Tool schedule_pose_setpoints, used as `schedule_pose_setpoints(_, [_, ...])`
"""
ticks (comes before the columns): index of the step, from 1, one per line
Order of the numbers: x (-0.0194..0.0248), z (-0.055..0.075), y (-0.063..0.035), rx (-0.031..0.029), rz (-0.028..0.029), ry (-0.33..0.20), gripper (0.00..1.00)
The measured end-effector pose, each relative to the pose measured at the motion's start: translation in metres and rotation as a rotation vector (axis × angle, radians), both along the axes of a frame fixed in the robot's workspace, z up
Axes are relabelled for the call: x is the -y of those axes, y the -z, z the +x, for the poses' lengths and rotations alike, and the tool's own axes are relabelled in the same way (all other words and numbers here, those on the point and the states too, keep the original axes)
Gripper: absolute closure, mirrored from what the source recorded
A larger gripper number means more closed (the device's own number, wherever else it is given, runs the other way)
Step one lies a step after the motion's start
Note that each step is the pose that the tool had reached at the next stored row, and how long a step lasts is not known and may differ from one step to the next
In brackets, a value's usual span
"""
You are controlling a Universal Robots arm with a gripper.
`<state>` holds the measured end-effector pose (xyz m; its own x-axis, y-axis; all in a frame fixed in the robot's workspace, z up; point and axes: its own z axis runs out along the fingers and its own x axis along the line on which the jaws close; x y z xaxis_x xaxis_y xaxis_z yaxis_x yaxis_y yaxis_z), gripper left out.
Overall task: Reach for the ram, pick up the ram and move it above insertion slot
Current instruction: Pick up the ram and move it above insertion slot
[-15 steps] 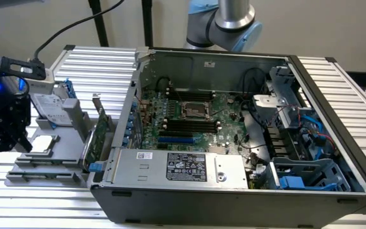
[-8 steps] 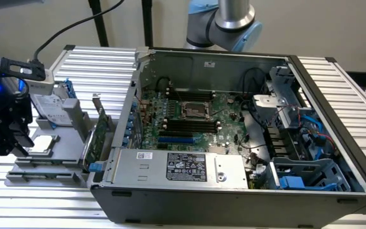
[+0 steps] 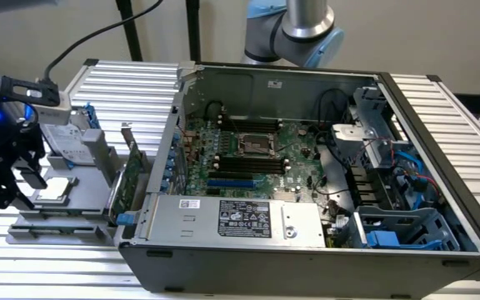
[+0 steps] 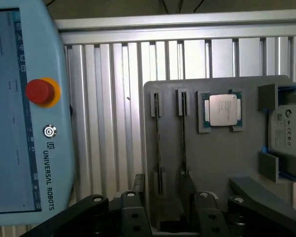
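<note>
Two narrow holders on the grey parts tray (image 4: 217, 163) each carry a thin dark strip seen edge-on. The nearer strip (image 4: 158, 148) looks like the ram, but its chips and label are hidden. My gripper (image 4: 170, 219) hovers over that end of the tray, open, with its black fingers (image 4: 130, 215) spread to either side of the strips and touching nothing. In the exterior view the gripper (image 3: 15, 187) hangs at the far left above the tray (image 3: 57, 234). The black memory slots (image 3: 249, 164) lie on the motherboard inside the open computer case.
A processor chip (image 4: 222, 109) and a hard drive (image 4: 288, 128) sit in the tray beside the strips. A green expansion card (image 3: 127, 178) stands between tray and case. A blue teach pendant (image 4: 19, 108) lies next to the tray. The power supply (image 3: 232, 219) fills the case front.
</note>
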<state>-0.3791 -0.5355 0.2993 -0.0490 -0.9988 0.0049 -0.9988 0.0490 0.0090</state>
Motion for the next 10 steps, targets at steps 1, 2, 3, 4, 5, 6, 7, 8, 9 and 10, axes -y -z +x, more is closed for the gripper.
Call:
schedule_pose_setpoints(1, [0.0002, 0.0, 0.0008, -0.0001, -0.0001, -0.004, 0.58])
schedule_pose_setpoints(2, [0.0006, 0.0, 0.002, -0.0002, -0.0003, -0.008, 0.58])
schedule_pose_setpoints(3, [0.0009, 0.0, 0.0035, -0.0001, -0.0002, -0.013, 0.58])
schedule_pose_setpoints(4, [0.0012, -0.001, 0.0054, -0.0001, -0.0001, -0.018, 0.58])
schedule_pose_setpoints(5, [0.0015, -0.001, 0.0072, 0.0, 0.0, -0.023, 0.58])
schedule_pose_setpoints(6, [0.0018, -0.001, 0.0089, -0.0002, -0.0001, -0.027, 0.58])
schedule_pose_setpoints(7, [0.0021, -0.002, 0.0108, -0.0001, -0.0001, -0.031, 0.58])
schedule_pose_setpoints(8, [0.0023, -0.003, 0.0125, -0.0002, 0.0, -0.035, 0.58])
schedule_pose_setpoints(9, [0.0026, -0.003, 0.0143, -0.0001, 0.0001, -0.039, 0.58])
schedule_pose_setpoints(10, [0.0028, -0.004, 0.0162, -0.0001, 0.0004, -0.043, 0.58])
